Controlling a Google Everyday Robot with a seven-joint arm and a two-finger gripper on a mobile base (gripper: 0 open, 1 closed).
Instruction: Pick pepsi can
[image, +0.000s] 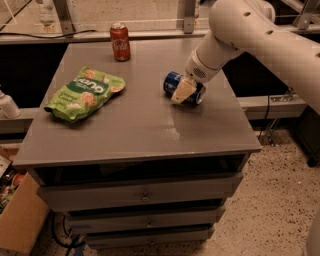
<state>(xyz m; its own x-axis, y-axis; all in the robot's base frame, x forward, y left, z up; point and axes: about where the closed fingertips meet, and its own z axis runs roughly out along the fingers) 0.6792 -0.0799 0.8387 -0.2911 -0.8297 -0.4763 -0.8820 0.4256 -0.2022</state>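
Gripper is down at desk level, right up against the pepsi can. The can lies on its side, its blue end poking out just left of the gripper. The arm comes in from above-right, prob. so the gripper spans the can's round body, not its ends. Can't tell whether the grip is closed yet. Green snack bag sits well left, red cola can far behind-left, both apart from the reach.

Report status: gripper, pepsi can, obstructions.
Gripper at pepsi can on table. Can on its side. Red cola can, green snack bag well apart; nothing blocking.
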